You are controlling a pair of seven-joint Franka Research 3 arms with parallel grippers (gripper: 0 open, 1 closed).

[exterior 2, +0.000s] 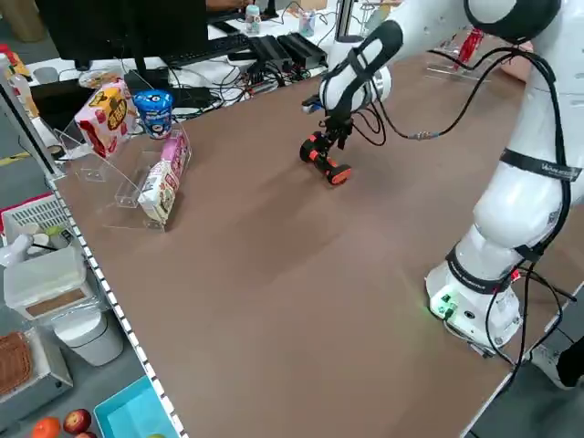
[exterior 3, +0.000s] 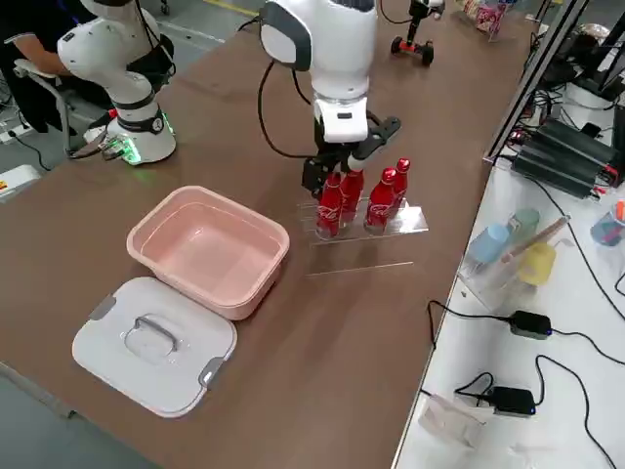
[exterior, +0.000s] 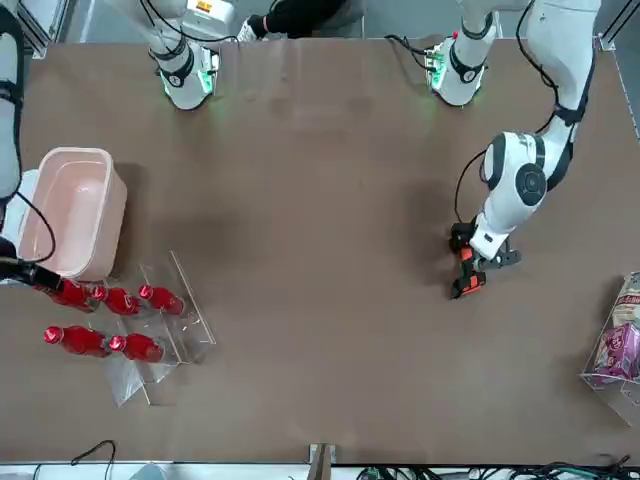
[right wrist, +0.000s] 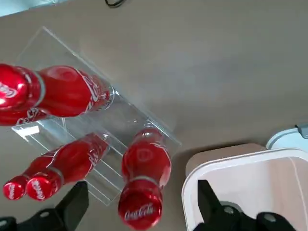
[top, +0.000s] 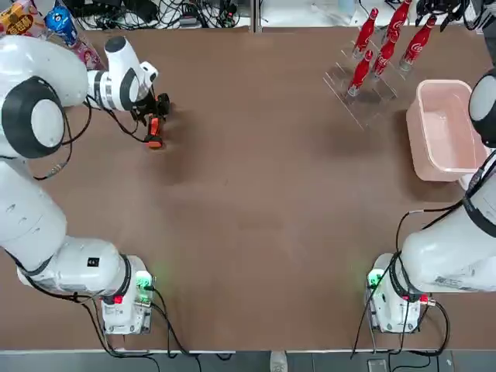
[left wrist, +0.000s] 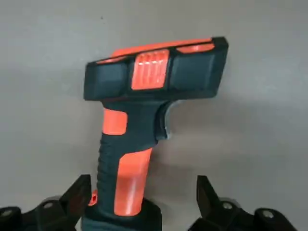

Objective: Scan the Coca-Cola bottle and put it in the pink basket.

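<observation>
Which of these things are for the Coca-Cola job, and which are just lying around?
For the job:
- Coca-Cola bottles
- pink basket
- barcode scanner

Just lying about:
- white lid with handle
- bagged snacks
- blue tray
- apples

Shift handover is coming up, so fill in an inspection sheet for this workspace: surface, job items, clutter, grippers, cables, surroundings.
Surface: brown tabletop, no spill seen
Job items: five red Coca-Cola bottles upright in a clear rack; pink basket holds nothing; black-and-orange scanner at the left gripper
Clutter: snack packets in a clear rack; white lid beside the basket
Left gripper: over the scanner, jaws open
Right gripper: above the bottles, jaws open
Cables: black cables along the arms and past the near edge
Surroundings: seated person near the table
</observation>
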